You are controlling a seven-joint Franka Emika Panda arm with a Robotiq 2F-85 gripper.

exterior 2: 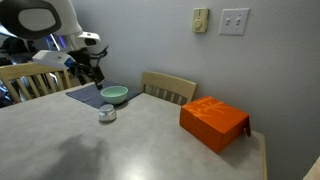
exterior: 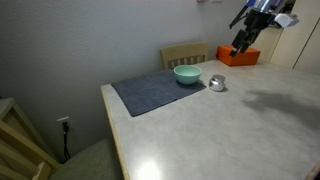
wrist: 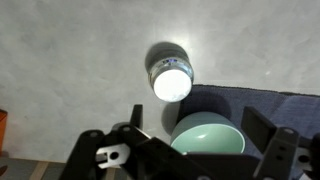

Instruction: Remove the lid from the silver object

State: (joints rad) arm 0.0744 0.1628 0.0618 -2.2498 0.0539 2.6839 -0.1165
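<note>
The silver object (exterior: 217,84) is a small shiny metal pot standing on the bare tabletop just off the corner of the dark mat, next to the teal bowl (exterior: 187,74). It shows in both exterior views (exterior 2: 107,115). In the wrist view the pot (wrist: 168,68) carries its round lid (wrist: 171,84), which glares bright white. My gripper (wrist: 194,122) is open and empty. It hangs well above the bowl and pot in both exterior views (exterior: 240,43) (exterior 2: 91,72) and touches nothing.
The teal bowl (wrist: 207,136) sits on a dark blue-grey mat (exterior: 150,92). An orange box (exterior 2: 213,123) lies on the table further off. A wooden chair (exterior 2: 168,88) stands behind the table, by the wall.
</note>
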